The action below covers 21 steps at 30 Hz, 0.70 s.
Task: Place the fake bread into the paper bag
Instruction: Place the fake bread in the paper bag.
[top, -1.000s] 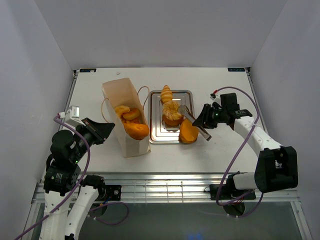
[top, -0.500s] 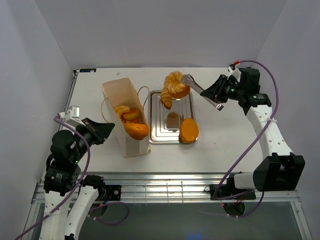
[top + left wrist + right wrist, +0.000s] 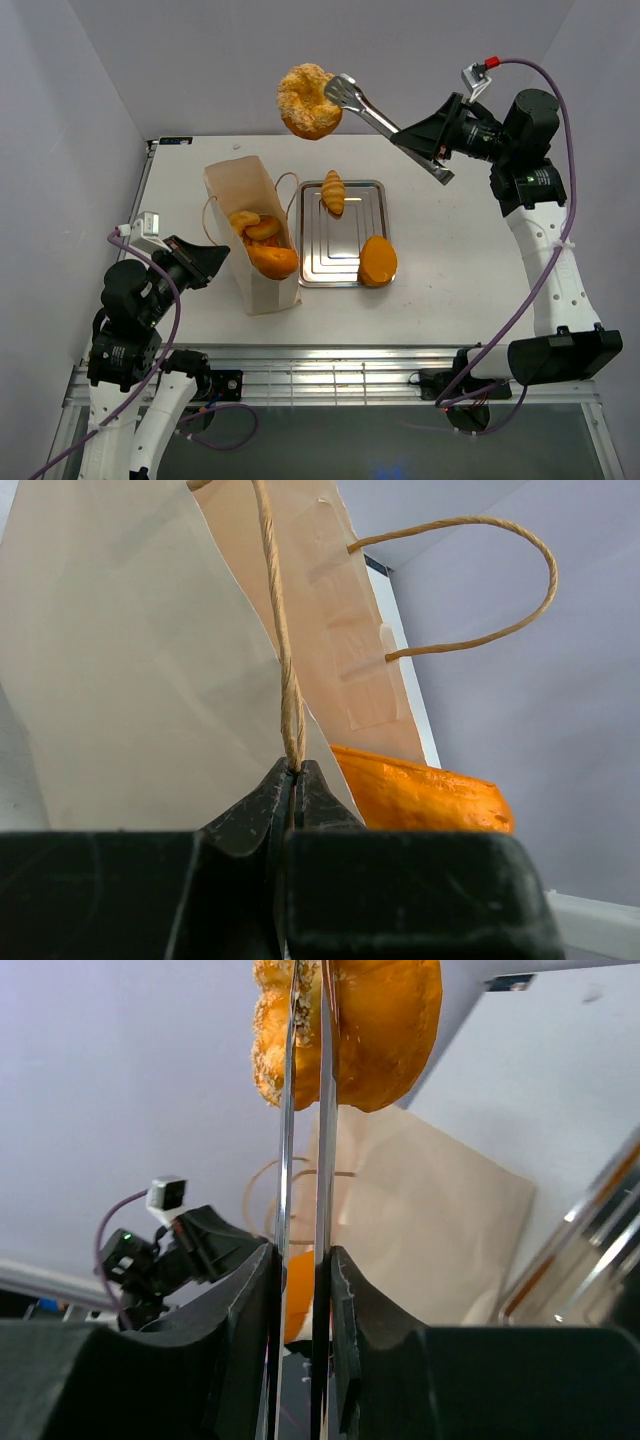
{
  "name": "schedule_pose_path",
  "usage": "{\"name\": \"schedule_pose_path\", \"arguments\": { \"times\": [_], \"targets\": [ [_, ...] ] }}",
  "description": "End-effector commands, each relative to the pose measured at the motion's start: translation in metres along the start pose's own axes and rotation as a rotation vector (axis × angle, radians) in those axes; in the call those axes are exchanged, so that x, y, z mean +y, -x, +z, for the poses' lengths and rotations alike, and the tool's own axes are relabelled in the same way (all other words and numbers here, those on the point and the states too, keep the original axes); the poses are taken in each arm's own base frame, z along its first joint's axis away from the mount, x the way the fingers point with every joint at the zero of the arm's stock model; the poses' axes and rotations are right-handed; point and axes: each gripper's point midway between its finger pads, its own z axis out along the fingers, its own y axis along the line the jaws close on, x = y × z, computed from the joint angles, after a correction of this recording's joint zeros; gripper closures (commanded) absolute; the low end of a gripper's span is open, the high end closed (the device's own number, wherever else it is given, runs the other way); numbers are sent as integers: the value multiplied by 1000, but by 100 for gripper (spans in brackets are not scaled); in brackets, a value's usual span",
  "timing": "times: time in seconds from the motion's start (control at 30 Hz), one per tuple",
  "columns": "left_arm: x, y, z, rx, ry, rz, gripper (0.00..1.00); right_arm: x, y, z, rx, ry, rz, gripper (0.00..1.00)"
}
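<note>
My right gripper (image 3: 437, 138) is shut on metal tongs (image 3: 375, 118), and the tongs pinch a seeded golden bagel (image 3: 306, 100) high in the air beyond the far end of the paper bag (image 3: 228, 192). In the right wrist view the fingers (image 3: 300, 1255) clamp the tongs (image 3: 322, 1160) with the bagel (image 3: 385, 1025) at their tip. My left gripper (image 3: 214, 259) is shut on the bag's cord handle (image 3: 290, 690). The bag holds an orange loaf (image 3: 273, 261) and rolls (image 3: 254, 224). A croissant (image 3: 333, 192) and a round roll (image 3: 377, 261) lie on the tray.
The silver metal tray (image 3: 327, 262) sits just right of the bag. The bag's far handle (image 3: 470, 580) loops up. White walls close in the table on three sides. The bag (image 3: 430, 1220) and my left arm (image 3: 180, 1250) show below the tongs.
My right arm has lifted the tongs with the bagel from the tray, up and to the left. The croissant and round roll stay on the tray. The left arm has not moved.
</note>
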Motion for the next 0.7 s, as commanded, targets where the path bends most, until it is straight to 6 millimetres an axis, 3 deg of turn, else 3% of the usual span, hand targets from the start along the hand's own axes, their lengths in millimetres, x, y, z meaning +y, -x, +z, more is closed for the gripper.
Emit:
{"name": "schedule_pose_path", "arguments": {
  "times": [0.0, 0.17, 0.3, 0.4, 0.67],
  "targets": [
    [-2, 1, 2, 2, -9, 0, 100, 90, -8, -6, 59, 250, -114, 92],
    [-2, 1, 3, 5, -10, -5, 100, 130, -37, 12, 164, 387, -139, 92],
    [-5, 3, 1, -2, -18, -7, 100, 139, -52, 20, 205, 424, -128, 92],
    [-7, 4, -1, -8, -20, -7, 100, 134, -66, 27, 235, 426, -102, 92],
    [-11, 7, -3, -13, -24, -13, 100, 84, -103, 46, 308, 311, -20, 92]
  ]
}}
